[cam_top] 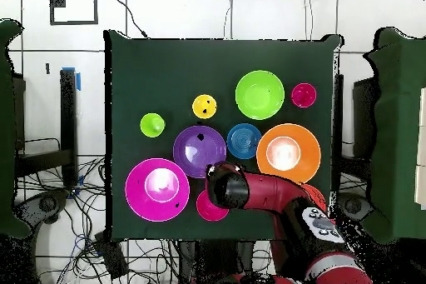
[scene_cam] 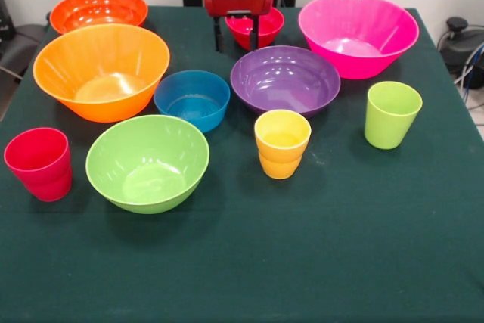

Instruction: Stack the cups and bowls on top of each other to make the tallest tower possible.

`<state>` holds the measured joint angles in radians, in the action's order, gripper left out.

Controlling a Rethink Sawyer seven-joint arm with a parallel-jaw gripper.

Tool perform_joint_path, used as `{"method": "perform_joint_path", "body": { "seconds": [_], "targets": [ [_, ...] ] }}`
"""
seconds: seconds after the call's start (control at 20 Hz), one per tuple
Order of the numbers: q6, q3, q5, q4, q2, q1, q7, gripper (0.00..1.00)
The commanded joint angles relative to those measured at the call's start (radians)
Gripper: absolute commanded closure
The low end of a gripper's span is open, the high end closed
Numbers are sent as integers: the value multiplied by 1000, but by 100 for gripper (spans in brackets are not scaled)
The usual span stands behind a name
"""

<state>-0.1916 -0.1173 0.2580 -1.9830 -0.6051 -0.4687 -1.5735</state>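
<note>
All bowls and cups stand singly on the green cloth. At the back are the red-orange bowl [scene_cam: 98,9], small red bowl [scene_cam: 261,28] and pink bowl [scene_cam: 359,32]. In the middle are the light orange bowl [scene_cam: 100,72], blue bowl [scene_cam: 192,99] and purple bowl [scene_cam: 285,79]. In front are the red cup [scene_cam: 39,163], lime bowl [scene_cam: 147,163], yellow cup [scene_cam: 282,143] and lime cup [scene_cam: 392,114]. My gripper [scene_cam: 236,45] is open, low at the back, its fingers in front of the small red bowl. In the overhead view the arm [cam_top: 250,191] covers the red-orange bowl.
The table's cloth [scene_cam: 302,262] runs bare across the front. The robot's pedestal stands behind the back edge. Cables and equipment [scene_cam: 457,39] lie off the table's right side.
</note>
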Motion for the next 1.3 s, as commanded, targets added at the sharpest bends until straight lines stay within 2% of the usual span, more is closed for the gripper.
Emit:
{"method": "perform_joint_path", "body": {
  "seconds": [0.05,0.5,0.9,1.3],
  "targets": [
    [15,-82,86,31,51,-27,-29,0],
    [-11,-106,112,71,79,-67,-9,0],
    [-125,-135,87,89,16,-75,14,0],
    [-196,-175,87,172,49,-83,56,0]
  ]
}}
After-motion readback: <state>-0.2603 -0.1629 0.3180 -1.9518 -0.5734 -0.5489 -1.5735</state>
